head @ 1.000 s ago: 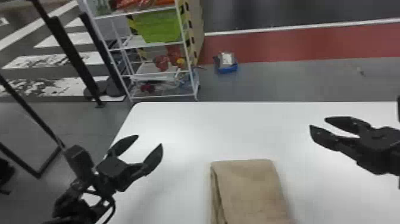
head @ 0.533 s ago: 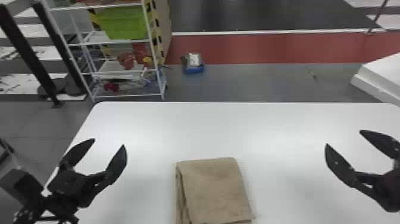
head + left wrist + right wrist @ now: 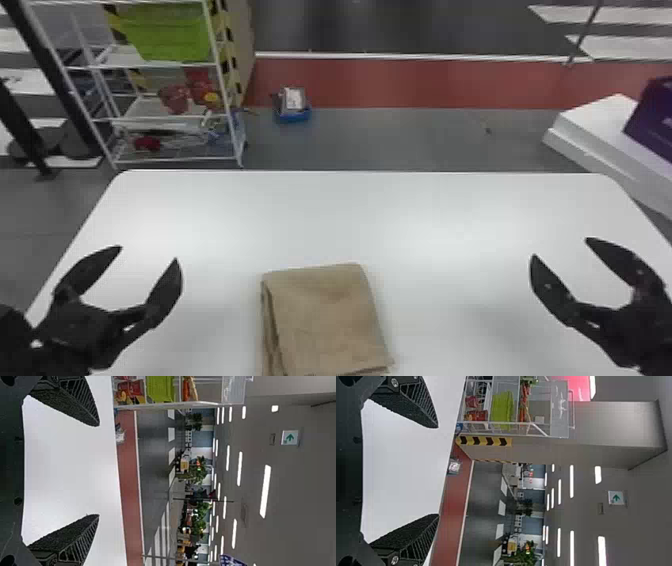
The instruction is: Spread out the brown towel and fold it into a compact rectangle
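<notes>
The brown towel (image 3: 325, 315) lies folded on the white table (image 3: 350, 215), its near end cut off by the head view's bottom edge. Both the left gripper (image 3: 147, 255) and the right gripper (image 3: 560, 247) stand spread and empty, one on either side. Beyond, a rack (image 3: 165, 64) holds a green bin (image 3: 167, 32), its top cropped and contents unclear.

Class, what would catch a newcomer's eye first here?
Probably the brown towel, folded near the white table's near edge, between the left pincer and right pincer, both open. Next, perhaps the bright green bin on the rack beyond the table, toward the left.
</notes>
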Controlling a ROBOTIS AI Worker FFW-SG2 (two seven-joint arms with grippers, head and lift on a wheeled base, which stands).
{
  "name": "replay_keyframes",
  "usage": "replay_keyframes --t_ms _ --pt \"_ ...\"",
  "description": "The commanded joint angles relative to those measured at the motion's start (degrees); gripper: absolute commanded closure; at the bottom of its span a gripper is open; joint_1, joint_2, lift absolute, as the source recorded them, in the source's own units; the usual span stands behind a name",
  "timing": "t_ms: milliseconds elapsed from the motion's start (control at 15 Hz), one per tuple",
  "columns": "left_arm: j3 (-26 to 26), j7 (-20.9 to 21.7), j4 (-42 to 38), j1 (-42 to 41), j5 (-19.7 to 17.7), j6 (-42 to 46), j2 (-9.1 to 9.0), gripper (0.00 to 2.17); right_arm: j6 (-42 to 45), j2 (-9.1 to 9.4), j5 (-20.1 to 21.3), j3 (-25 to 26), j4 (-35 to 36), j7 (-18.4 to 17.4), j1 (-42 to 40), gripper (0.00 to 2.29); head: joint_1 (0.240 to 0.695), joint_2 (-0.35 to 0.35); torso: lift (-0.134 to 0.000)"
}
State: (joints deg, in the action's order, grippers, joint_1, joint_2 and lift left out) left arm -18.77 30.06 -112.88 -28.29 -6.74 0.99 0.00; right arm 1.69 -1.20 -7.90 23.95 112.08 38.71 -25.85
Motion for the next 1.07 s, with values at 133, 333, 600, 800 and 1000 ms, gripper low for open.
replay_keyframes --t_ms 133,333,600,800,1000 --pt "0.05 1.49 -1.20 -0.98 0.85 -0.95 -0.15 0.06 -8.68 0.41 -0.01 -1.37 3.76 -1.36 0.10 0.09 0.695 -0.034 -0.124" --pt "0.05 1.49 -1.73 -1.59 0.68 -0.78 -0.15 0.06 -9.21 0.59 -0.01 -1.89 4.02 -1.36 0.10 0.09 0.695 -0.022 -0.124" --pt "-0.04 1.49 -1.81 -1.77 0.59 -0.60 -0.15 0.06 -9.56 0.76 0.08 -2.24 4.02 -1.18 0.10 0.09 0.695 -0.012 -0.124" --pt "-0.04 1.49 -1.81 -1.77 0.59 -0.60 -0.15 0.06 -9.74 0.76 0.08 -2.51 4.02 -1.09 0.10 0.09 0.695 -0.006 -0.124" --pt "-0.04 1.49 -1.81 -1.86 0.59 -0.60 -0.15 0.06 -9.56 0.76 0.08 -2.86 4.02 -1.09 0.27 0.10 0.695 -0.003 -0.124"
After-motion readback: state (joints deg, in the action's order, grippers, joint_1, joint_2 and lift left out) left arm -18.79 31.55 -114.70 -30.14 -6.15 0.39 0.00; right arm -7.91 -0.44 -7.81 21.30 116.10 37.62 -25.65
